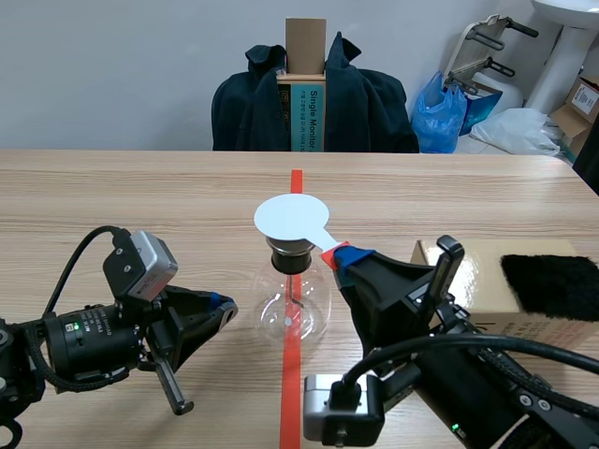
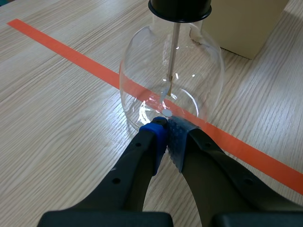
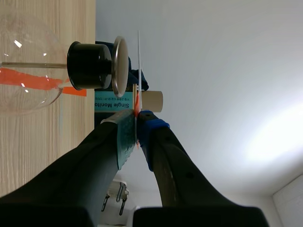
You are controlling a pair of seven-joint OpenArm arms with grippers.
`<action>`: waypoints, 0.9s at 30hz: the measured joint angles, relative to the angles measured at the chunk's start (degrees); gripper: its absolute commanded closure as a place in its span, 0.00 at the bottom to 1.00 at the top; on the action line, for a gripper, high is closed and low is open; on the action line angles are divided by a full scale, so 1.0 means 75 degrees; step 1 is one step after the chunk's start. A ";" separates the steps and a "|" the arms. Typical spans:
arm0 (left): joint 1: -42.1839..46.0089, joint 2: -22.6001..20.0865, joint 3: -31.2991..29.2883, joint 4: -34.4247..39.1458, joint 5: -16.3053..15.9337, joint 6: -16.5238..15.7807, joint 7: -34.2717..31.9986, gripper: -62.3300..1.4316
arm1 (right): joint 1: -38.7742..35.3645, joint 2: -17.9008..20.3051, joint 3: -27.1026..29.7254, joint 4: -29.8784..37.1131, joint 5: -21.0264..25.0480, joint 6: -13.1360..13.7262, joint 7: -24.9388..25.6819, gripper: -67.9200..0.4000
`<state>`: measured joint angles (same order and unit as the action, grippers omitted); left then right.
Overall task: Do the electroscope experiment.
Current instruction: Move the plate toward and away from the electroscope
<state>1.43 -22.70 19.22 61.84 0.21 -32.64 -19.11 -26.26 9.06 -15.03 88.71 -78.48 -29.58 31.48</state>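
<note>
Electroscope of clear round glass with a black stopper point(image 1: 293, 297) stands at the centre of the scene view, on the orange-red tape line point(image 1: 289, 393) that runs up the wooden table point(image 1: 140, 196). A thin metal rod hangs inside the bulb. In the right wrist view its round metal top plate point(image 3: 119, 66) sits ahead of the right gripper point(image 3: 136, 126), whose fingers pinch the orange-marked handle of a flat white round disc point(image 1: 292, 218). The disc covers the plate in the scene view. Seen edge-on from the wrist, a narrow gap shows between them.

Lower left in the scene view, the left gripper point(image 1: 223, 303) lies low over the table with its pads pressed together on nothing, tips pointing at the foot of the glass bulb point(image 2: 170, 85). They do not touch the glass.

At the right edge of the scene view stands a tan cardboard box point(image 1: 473, 281) with a black furry cloth point(image 1: 552, 285) on it. At the top centre, a dark jacket point(image 1: 374, 108) hangs over a chair.
</note>
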 measured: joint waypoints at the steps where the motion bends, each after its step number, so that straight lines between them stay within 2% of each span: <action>1: 0.0000 0.0000 0.0000 0.0000 0.0000 0.0000 0.0000 0.95 | 0.0000 0.0000 0.0000 0.0000 0.0000 0.0000 0.0000 0.98; 4: 0.0000 0.0000 0.0000 0.0000 0.0000 0.0000 0.0000 0.95 | 0.0000 0.0000 0.0000 0.0000 0.0000 0.0000 -0.0006 0.98; 7: 0.0000 0.0000 0.0000 0.0000 0.0000 0.0000 0.0000 0.95 | 0.0000 -0.0003 0.0000 0.0000 -0.0003 0.0000 -0.0283 0.98; 22: 0.0000 0.0000 0.0000 0.0000 0.0000 0.0000 0.0000 0.95 | 0.0000 0.0000 0.0003 0.0000 0.0006 0.0000 -0.3404 0.98; 27: 0.0000 0.0000 0.0000 0.0000 0.0000 0.0000 0.0000 0.95 | 0.0000 0.0000 0.0003 0.0000 0.0006 0.0003 -0.3523 0.98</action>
<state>1.43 -22.70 19.22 61.84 0.21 -32.64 -19.11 -26.26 9.06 -15.00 88.71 -78.43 -29.56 5.06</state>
